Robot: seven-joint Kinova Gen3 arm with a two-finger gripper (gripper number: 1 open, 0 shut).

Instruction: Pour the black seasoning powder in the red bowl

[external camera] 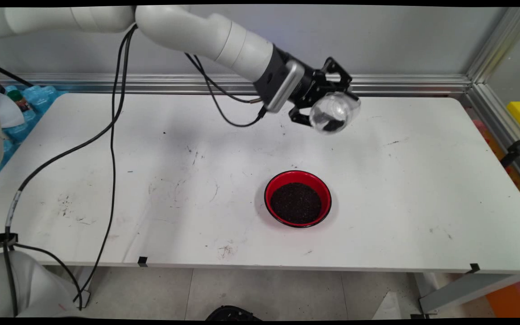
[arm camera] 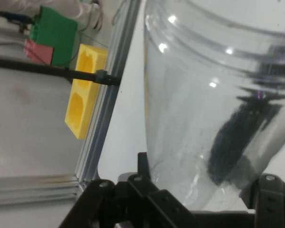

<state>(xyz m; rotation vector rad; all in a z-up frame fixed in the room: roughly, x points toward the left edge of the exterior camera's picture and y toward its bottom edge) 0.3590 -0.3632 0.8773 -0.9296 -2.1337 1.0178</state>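
Clear plastic cup [external camera: 335,112], tipped nearly onto its side, hangs clamped in the black gripper [external camera: 327,106] above the far right-centre part of the white table [external camera: 151,180], well apart from the red bowl [external camera: 298,198] of dark grains that sits nearer and a little to its left. The jaws are spread wide around the cup's body, one finger on either side. The cup's long axis runs close to level, its rounded end facing right and toward the near side in the main view; which end is the open mouth cannot be told for certain. A small dark residue [arm camera: 237,142] clings inside the cup. Risks, by judgement: the smooth, thin wall could slip or buckle in so wide a grip, dropping the cup onto the table; and tilted this far from the bowl, any loose grains left inside could spill onto the bare tabletop.
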